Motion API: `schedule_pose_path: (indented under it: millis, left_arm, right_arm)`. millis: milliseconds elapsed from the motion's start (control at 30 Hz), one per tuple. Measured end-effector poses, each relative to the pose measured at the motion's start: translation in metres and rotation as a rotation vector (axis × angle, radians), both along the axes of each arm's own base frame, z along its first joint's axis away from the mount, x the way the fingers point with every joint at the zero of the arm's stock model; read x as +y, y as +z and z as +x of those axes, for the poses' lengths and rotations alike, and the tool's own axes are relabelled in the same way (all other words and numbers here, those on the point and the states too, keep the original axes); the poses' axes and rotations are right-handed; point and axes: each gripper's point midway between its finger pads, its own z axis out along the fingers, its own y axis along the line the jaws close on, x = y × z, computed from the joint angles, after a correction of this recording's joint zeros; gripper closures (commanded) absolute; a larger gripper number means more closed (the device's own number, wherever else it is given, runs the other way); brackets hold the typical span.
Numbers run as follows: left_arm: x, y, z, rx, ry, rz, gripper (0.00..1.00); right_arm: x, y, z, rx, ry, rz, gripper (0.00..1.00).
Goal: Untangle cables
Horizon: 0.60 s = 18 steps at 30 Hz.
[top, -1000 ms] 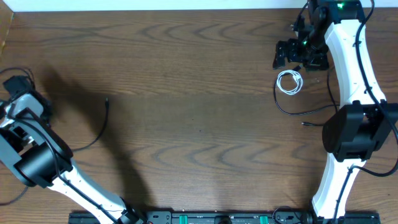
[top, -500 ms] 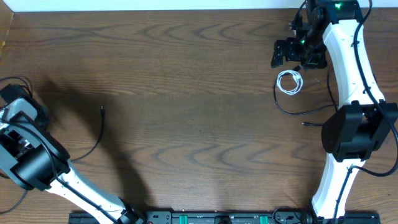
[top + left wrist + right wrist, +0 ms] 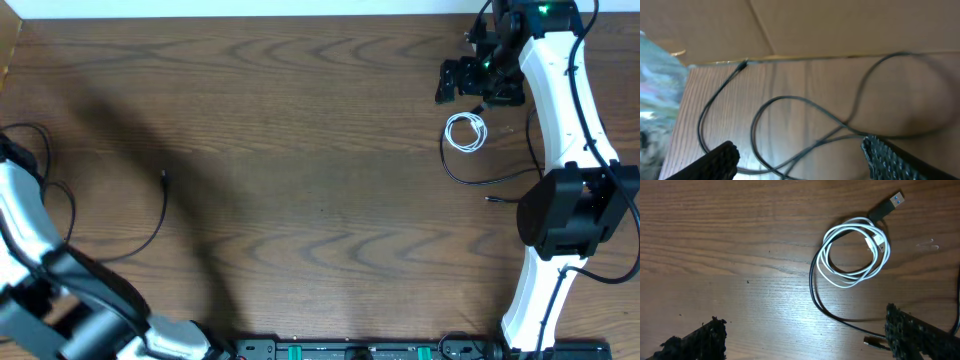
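Note:
A long black cable [image 3: 150,225] lies on the left of the wooden table, its plug end [image 3: 164,176] free. In the left wrist view its loops [image 3: 790,107] cross on the wood, with another plug [image 3: 742,64] at the far edge. My left gripper [image 3: 800,159] hangs open over these loops and holds nothing. A coiled white cable [image 3: 855,255] lies at the far right [image 3: 466,131]. A second black cable [image 3: 812,282] passes through the coil and ends in a USB plug [image 3: 890,204]. My right gripper [image 3: 805,340] is open just short of the coil.
A cardboard wall [image 3: 840,25] stands along the table's left edge, with a bluish shiny object [image 3: 655,75] beside it. The second black cable bends on toward the right arm's base [image 3: 565,215], and a small plug [image 3: 490,199] lies there.
My left arm has lifted well up off the table. The black cable's free plug end has slid slightly left and nearer. The right arm and the white coil have not moved.

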Motion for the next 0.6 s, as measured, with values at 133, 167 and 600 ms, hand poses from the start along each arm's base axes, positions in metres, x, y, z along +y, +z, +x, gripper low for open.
schedule_pose_path:
  millis: [133,167,600]
  left_arm:
    - [-0.030,0.033,0.009,-0.051,-0.074,0.015,0.17]
    - [-0.036,0.038,0.010,-0.058,-0.090,0.013,0.17]
    - [-0.253,0.058,0.129,-0.208,-0.880,-0.233,0.25]
  right_arm:
    - [-0.002,0.002,0.000,-0.002,-0.003,0.000,0.01]
    - [-0.002,0.003,0.000,-0.006,-0.005,0.001,0.01]
    - [-0.097,0.137,-0.048,-0.276,-0.244,-0.007,0.01]
